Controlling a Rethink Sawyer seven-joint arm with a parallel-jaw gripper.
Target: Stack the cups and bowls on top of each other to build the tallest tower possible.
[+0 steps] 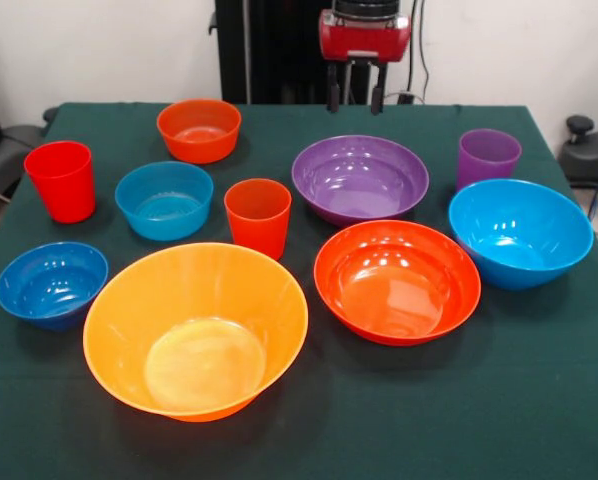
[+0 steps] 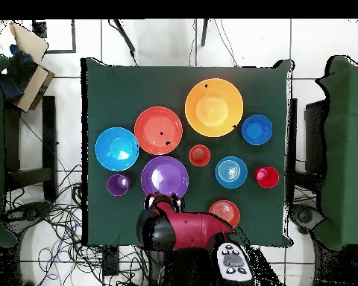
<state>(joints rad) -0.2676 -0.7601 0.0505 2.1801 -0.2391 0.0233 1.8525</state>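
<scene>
Gripper (image 1: pixel 354 100) hangs raised behind the purple bowl (image 1: pixel 360 178) — fingers apart, empty — nothing stacked yet

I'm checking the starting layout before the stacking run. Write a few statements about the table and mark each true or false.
1. Nothing is stacked yet; every cup and bowl stands alone. True.
2. The gripper holds the purple cup. False: it hangs open and empty above the table's far edge.
3. The orange-red cup stands between the small light blue bowl and the purple bowl. True.
4. The yellow-orange bowl lies upside down. False: it sits upright, opening up.
</scene>
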